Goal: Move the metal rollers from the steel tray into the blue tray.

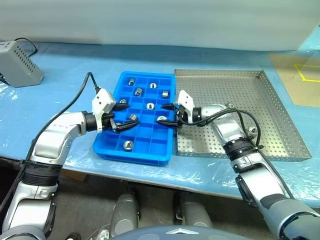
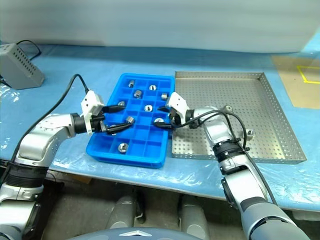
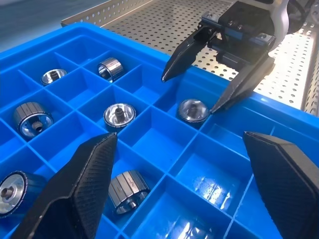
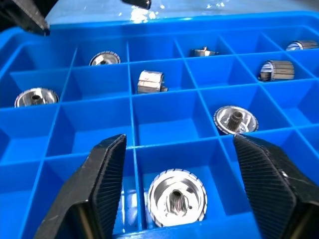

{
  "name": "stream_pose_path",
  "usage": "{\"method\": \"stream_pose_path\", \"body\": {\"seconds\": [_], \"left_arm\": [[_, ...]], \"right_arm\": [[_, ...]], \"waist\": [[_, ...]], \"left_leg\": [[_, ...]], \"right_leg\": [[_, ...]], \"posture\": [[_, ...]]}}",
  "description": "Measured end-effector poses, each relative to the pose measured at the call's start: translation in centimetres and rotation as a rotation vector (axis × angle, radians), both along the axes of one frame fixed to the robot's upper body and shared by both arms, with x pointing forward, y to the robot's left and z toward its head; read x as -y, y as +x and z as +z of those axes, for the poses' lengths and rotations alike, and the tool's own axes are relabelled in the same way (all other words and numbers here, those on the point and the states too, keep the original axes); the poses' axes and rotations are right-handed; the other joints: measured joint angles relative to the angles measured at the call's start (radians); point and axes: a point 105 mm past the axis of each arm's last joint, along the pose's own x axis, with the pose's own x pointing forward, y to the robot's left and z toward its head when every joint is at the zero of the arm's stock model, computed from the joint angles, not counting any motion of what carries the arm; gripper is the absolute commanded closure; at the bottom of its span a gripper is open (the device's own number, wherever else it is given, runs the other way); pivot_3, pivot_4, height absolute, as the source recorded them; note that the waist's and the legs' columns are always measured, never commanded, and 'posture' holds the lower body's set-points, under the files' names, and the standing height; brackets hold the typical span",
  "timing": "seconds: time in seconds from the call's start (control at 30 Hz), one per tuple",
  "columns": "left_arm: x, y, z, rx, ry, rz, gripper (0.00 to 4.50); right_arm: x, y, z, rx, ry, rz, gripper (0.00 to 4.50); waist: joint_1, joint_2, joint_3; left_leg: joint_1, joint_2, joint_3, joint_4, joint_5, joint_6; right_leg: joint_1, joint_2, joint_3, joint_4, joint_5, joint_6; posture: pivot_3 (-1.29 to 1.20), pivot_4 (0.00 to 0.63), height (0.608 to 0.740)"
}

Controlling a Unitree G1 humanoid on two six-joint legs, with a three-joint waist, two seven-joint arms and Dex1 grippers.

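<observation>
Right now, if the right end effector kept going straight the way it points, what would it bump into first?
Probably the left end effector, which faces the right end effector across the blue tray. If it dips, it would meet the roller below it first; depth is unclear.

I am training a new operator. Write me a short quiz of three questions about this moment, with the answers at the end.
1. True or false: the right gripper has its jaws open over a roller that lies in a compartment of the blue tray.
2. Fill the gap: seen from the robot, the steel tray lies to the ___ of the blue tray.
3. Choose one. Where are the left gripper and the right gripper?
A. both over the blue tray
B. both over the steel tray
C. one over each tray

Key: 1 true; 2 right; 3 A.
</observation>
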Motion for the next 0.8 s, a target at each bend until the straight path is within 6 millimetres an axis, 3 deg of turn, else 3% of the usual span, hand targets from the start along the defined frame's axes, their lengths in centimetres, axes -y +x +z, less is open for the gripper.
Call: {"method": "stream_pose_path", "body": {"seconds": [0.1,0.2,0.4,0.47,0.53,0.67,0.8], "left_arm": [[0.5,0.1,0.0,-0.007,-0.005,-0.024,0.22],[1.4,0.2,0.2,-0.005,-0.017,-0.057,0.22],[3.9,1.0,0.2,-0.002,-0.054,-0.127,0.22],[5.1,1.1,0.1,-0.010,-0.067,-0.163,0.22],[5.7,0.8,0.1,-0.009,-0.072,-0.191,0.22],[6.1,1.0,-0.2,-0.011,-0.064,-0.208,0.22],[6.4,1.5,-0.3,-0.020,-0.066,-0.209,0.22]], "right_arm": [[1.5,0.2,1.2,0.009,0.036,-0.053,1.13],[4.2,0.6,3.2,0.059,0.041,-0.127,1.13],[14.5,0.5,4.2,0.078,-0.066,-0.401,1.13],[18.1,-0.6,4.0,0.065,-0.129,-0.478,1.13],[20.4,-1.6,3.7,0.046,-0.172,-0.524,1.13],[22.8,-3.1,2.8,0.004,-0.196,-0.583,1.13],[23.3,-3.5,2.0,-0.022,-0.182,-0.604,1.13]], "waist": [[0.000,0.000,0.000],[-0.002,0.000,0.000],[-0.005,0.000,0.000],[-0.009,0.000,0.000],[-0.017,0.000,0.000],[-0.046,0.000,0.000],[-0.064,0.000,0.000]], "left_leg": [[0.000,0.000,0.000,0.000,0.000,0.000],[0.000,0.000,0.000,0.000,0.000,0.000],[0.000,-0.002,0.000,0.000,0.001,0.003],[0.000,-0.002,0.000,0.000,0.001,0.004],[0.000,-0.001,0.000,-0.001,0.001,0.005],[0.001,-0.001,0.000,-0.001,0.001,0.005],[0.001,-0.001,0.000,0.000,0.001,0.005]], "right_leg": [[0.000,0.000,0.000,0.000,0.000,0.000],[0.000,0.000,0.000,0.000,0.000,0.000],[0.001,0.000,0.001,-0.002,0.000,0.000],[0.001,0.000,0.001,-0.003,0.000,0.000],[0.001,0.001,0.001,-0.004,0.000,0.000],[0.001,0.002,0.001,-0.004,0.000,0.001],[0.001,0.002,0.001,-0.004,0.000,0.001]], "posture": [[-0.20,0.150,0.740],[-0.23,0.150,0.740],[-0.30,0.150,0.740],[-0.32,0.150,0.740],[-0.35,0.150,0.740],[-0.37,0.150,0.740],[-0.38,0.150,0.740]]}}
